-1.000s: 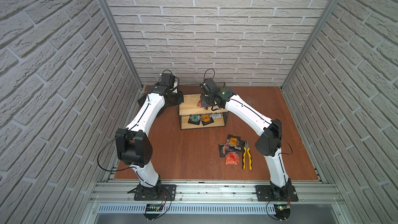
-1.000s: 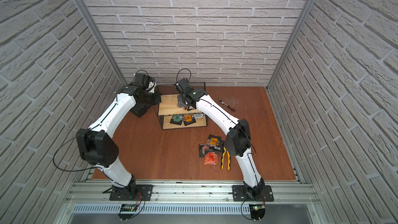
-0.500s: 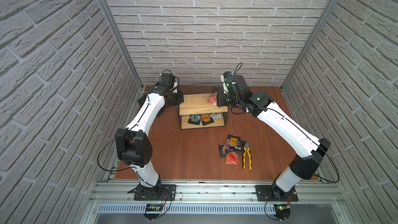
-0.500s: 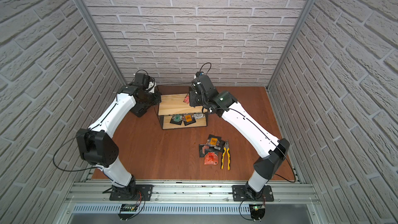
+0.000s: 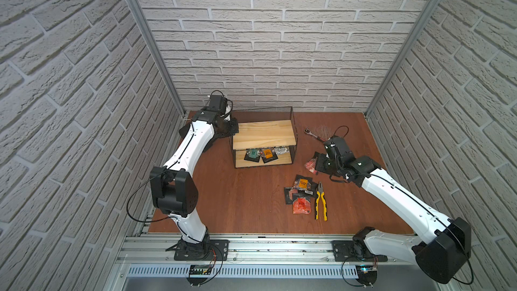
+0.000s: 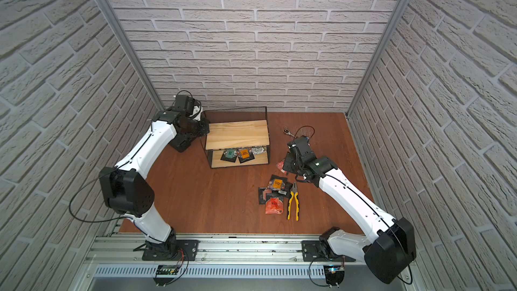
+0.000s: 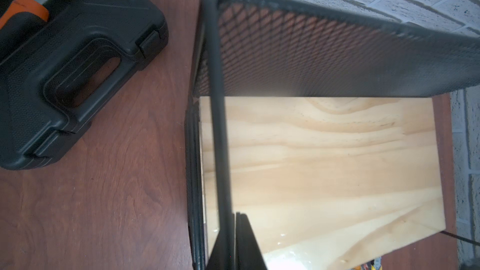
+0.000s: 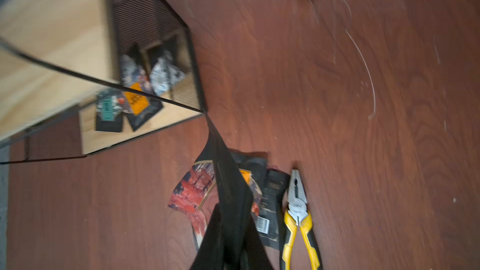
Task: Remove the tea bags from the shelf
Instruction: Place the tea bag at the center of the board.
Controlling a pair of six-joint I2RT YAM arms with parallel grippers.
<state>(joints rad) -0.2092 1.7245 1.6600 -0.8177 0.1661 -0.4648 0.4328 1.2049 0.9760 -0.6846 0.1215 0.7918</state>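
The shelf [image 5: 263,134] [image 6: 236,134] stands at the back of the table, its top board bare. Three tea bags lie on its lower board: green-labelled [image 5: 252,154], orange-labelled [image 5: 268,153] and silvery white [image 5: 281,151], all seen too in the right wrist view [image 8: 136,100]. My left gripper [image 5: 232,130] [image 7: 235,214] is shut on the wire frame at the shelf's upper left corner. My right gripper [image 5: 314,163] [image 6: 284,165] hangs above the table right of the shelf, shut on a red tea bag [image 5: 309,164] [image 8: 223,177]. Several more tea bags [image 5: 300,194] lie piled on the table.
Yellow-handled pliers [image 5: 321,204] [image 8: 298,216] lie right beside the pile. A ratchet wrench [image 5: 313,132] lies behind the right gripper. A black tool case [image 7: 65,61] sits left of the shelf, under the left arm. Brick walls close in three sides.
My right arm has swung off the shelf's top board, rightwards and nearer, carrying the red tea bag down over the table. The left arm has not moved.
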